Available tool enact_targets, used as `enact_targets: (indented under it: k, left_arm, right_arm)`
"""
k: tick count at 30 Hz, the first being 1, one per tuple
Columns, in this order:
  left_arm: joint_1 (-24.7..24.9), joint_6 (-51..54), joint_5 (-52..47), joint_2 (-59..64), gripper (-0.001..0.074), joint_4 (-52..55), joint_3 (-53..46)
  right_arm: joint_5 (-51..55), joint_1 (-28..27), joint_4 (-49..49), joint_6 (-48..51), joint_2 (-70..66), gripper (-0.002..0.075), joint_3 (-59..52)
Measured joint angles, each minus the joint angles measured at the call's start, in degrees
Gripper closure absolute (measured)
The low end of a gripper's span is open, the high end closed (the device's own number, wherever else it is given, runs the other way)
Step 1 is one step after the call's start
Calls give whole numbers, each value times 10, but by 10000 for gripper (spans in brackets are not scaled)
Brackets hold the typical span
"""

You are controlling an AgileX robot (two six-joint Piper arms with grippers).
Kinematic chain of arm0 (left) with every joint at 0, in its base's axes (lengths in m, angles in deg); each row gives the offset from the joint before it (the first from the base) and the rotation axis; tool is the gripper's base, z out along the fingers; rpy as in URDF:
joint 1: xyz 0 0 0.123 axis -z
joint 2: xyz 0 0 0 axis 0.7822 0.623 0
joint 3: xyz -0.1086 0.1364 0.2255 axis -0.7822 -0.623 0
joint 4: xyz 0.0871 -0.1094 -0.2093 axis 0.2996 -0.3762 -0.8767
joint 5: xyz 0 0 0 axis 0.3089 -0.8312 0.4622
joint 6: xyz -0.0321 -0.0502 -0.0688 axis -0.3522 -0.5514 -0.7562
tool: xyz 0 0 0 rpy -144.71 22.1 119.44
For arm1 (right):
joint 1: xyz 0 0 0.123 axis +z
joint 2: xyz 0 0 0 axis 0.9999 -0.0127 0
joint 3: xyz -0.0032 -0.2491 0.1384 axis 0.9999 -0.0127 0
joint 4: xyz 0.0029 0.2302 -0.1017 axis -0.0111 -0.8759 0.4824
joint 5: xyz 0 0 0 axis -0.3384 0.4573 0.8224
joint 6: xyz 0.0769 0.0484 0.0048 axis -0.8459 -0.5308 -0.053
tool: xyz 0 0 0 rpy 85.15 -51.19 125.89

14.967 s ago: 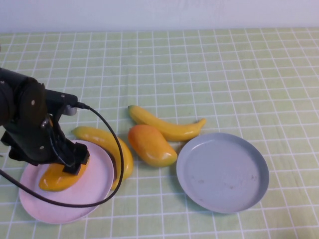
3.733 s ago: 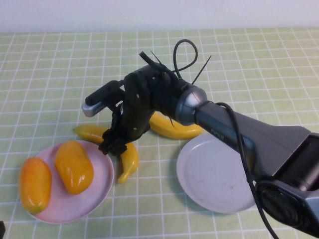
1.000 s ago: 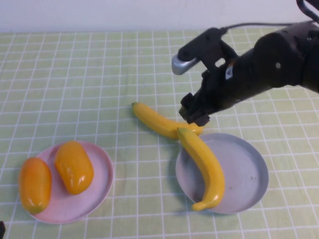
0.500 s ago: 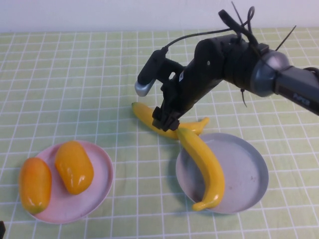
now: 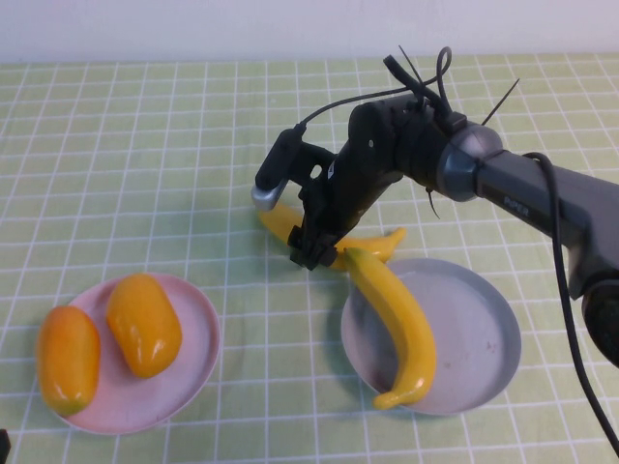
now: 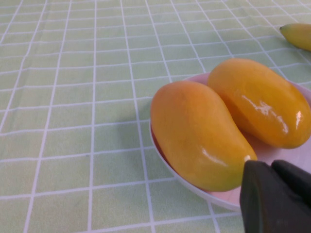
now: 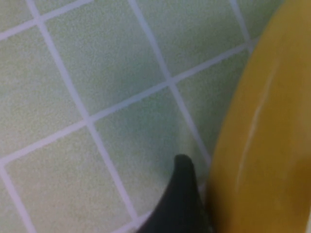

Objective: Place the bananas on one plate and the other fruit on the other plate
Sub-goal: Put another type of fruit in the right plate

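Observation:
One banana (image 5: 395, 324) lies across the grey-blue plate (image 5: 474, 338), its stem end over the rim. The second banana (image 5: 363, 249) lies on the cloth just behind that plate. My right gripper (image 5: 314, 253) is down on its middle, open. In the right wrist view one dark finger (image 7: 182, 194) sits against the side of that banana (image 7: 265, 136), and the other finger is out of view. Two orange-yellow mango-like fruits (image 5: 68, 358) (image 5: 143, 324) lie on the pink plate (image 5: 198, 343). My left gripper (image 6: 277, 196) is shut and empty beside that pink plate (image 6: 214, 196).
The green checked cloth (image 5: 145, 145) covers the whole table. The right arm (image 5: 503, 184) and its cables reach in from the right, above the grey-blue plate's far side. The two plates sit near the table's front edge.
My right gripper has left the banana on the grey-blue plate, moved left and come down onto the second banana. The fruits and plates have not moved in the last second.

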Motion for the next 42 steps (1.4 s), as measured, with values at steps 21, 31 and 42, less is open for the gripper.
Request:
enact_targets:
  k: [21,31,42]
  left_arm:
    - [0,0,0,0,739,0,0]
    - [0,0,0,0,739,0,0]
    - [0,0,0,0,739,0,0]
  right_arm:
    - [-20,-8,12,-3,-11,417,10]
    - [-14,-16,62,-228,108,417,12]
    - [120,-34,111,-524,270,417,-166]
